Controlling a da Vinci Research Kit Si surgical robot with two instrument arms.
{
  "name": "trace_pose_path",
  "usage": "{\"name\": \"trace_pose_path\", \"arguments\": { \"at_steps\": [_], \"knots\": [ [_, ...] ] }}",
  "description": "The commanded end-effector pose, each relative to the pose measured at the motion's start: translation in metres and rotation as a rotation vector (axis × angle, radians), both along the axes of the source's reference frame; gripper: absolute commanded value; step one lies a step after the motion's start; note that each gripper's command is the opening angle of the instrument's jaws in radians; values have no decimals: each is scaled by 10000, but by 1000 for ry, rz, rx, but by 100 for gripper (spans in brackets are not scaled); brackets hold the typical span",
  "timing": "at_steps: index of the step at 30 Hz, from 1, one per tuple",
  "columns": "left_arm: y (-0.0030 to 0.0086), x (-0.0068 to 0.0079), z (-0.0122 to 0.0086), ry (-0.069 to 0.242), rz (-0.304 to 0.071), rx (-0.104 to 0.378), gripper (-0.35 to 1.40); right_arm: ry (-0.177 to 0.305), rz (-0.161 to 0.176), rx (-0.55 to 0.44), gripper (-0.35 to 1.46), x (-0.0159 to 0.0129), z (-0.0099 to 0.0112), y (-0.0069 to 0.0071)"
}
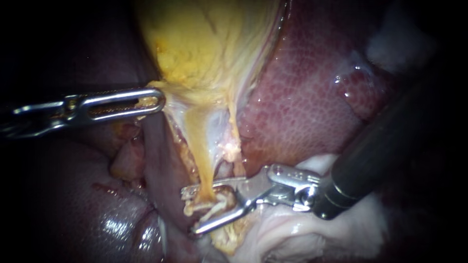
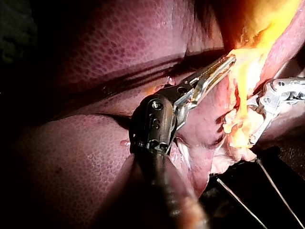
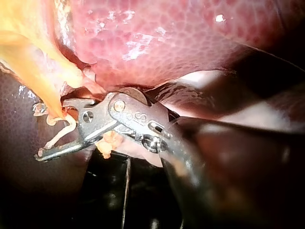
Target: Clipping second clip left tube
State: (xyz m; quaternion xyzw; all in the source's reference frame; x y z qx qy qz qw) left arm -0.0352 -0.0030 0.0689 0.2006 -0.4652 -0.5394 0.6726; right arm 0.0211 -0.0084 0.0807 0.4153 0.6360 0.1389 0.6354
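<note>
Dark shadow rings a close-up of wet tissue: the mottled red liver (image 1: pixel 312 97) fills the right side, and the yellow gallbladder (image 1: pixel 204 39) hangs from the top centre. My left instrument (image 1: pixel 158 101) comes in from the left. Its slim slotted jaws look clamped on the gallbladder's lower edge, drawing it taut and to the side. From that edge two pale yellow strands run downward. The longer one, the left tube (image 1: pixel 204 160), drops straight between the jaws of my right instrument (image 1: pixel 191 210), which enters from the right. Those jaws stand wide apart, one on each side of the tube, gripping nothing. A pale bent piece (image 1: pixel 207 208) lies across the tube between them. I take it for a clip, but I cannot tell whether it is fastened on the tube or loaded in the jaws. I judge the step in hand to be the placing: the jaws straddle the tube and have not closed. The next move calls for checking that the tube sits fully inside the jaws, clear of the other strand (image 1: pixel 234 139) and of the liver. Then comes a steady squeeze while the left instrument holds its pull.
</note>
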Motion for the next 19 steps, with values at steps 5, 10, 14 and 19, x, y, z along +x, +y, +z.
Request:
{"name": "trace_pose_path", "arguments": {
  "at_steps": [5,10,14,19],
  "knots": [
    [0,0,-1,2,-1,0,-35,-62,-74,-10,-35,-15,5,7],
    [0,0,-1,2,-1,0,-35,-62,-77,-5,-35,-14,3,5],
    [0,0,-1,2,-1,0,-35,-62,-78,-5,-35,-14,3,5],
    [0,0,-2,2,-1,0,-35,-67,-73,0,-29,-15,5,6]
  ]
}}
